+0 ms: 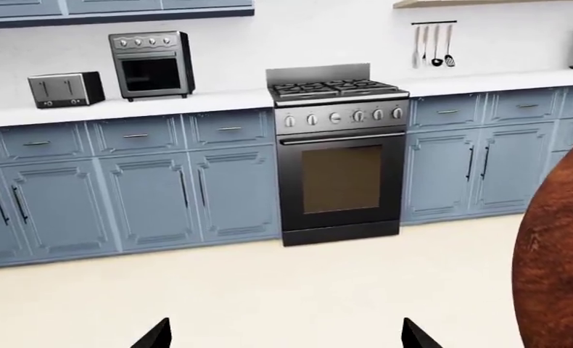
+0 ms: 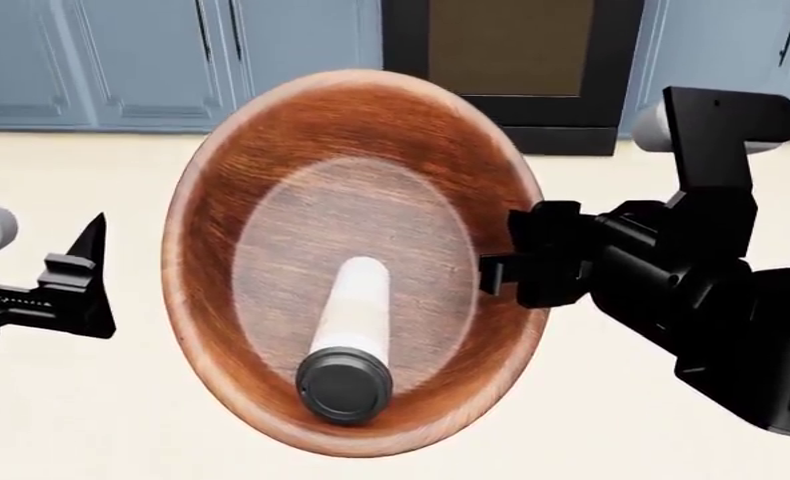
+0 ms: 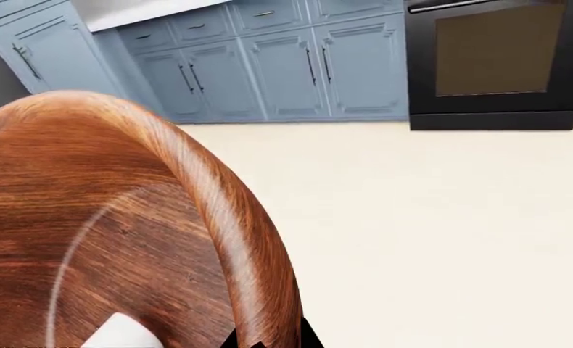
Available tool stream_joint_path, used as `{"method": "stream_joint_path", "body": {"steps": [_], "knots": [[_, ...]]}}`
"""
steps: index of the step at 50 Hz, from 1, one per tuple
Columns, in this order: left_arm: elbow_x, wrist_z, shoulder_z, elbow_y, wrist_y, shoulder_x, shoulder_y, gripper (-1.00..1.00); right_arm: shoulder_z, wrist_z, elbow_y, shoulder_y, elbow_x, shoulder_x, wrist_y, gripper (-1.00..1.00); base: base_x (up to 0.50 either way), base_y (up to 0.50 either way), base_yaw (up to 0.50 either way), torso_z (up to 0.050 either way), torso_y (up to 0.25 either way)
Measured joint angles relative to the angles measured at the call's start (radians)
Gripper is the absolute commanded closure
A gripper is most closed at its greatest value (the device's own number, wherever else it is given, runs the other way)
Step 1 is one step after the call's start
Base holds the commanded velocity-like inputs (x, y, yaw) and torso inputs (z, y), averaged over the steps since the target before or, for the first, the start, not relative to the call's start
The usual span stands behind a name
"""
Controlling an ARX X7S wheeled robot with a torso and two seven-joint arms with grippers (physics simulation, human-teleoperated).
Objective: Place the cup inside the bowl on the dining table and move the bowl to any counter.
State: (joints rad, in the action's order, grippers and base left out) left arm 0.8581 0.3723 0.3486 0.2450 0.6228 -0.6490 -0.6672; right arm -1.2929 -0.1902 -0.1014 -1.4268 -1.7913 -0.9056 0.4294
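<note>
Now right gripper (image 2: 502,270) jaws grasping bowl (image 2: 355,190) rim, cup (image 2: 351,335) inside; left gripper (image 2: 88,275) released

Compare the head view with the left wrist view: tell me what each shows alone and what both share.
Only the head view shows the cup lying on its side inside the bowl, with the right claw at the bowl's rim.

Only the left wrist view shows the counter carrying a toaster and toaster oven, the stove's burners, and hanging utensils.

Both show the bowl, the oven door, blue cabinets, pale floor and the open left claw.
</note>
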Motion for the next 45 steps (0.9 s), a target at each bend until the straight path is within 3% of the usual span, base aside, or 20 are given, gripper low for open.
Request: {"method": "stream_joint_path", "body": {"steps": [45], "knots": [[-0.001, -0.002, 0.003, -0.001, -0.012, -0.003, 0.013, -1.0, 0.014, -0.004, 0.001, 0.02, -0.008, -0.002, -0.011, 1.0, 0.5, 0.24, 0.0, 0.0, 0.002]]}}
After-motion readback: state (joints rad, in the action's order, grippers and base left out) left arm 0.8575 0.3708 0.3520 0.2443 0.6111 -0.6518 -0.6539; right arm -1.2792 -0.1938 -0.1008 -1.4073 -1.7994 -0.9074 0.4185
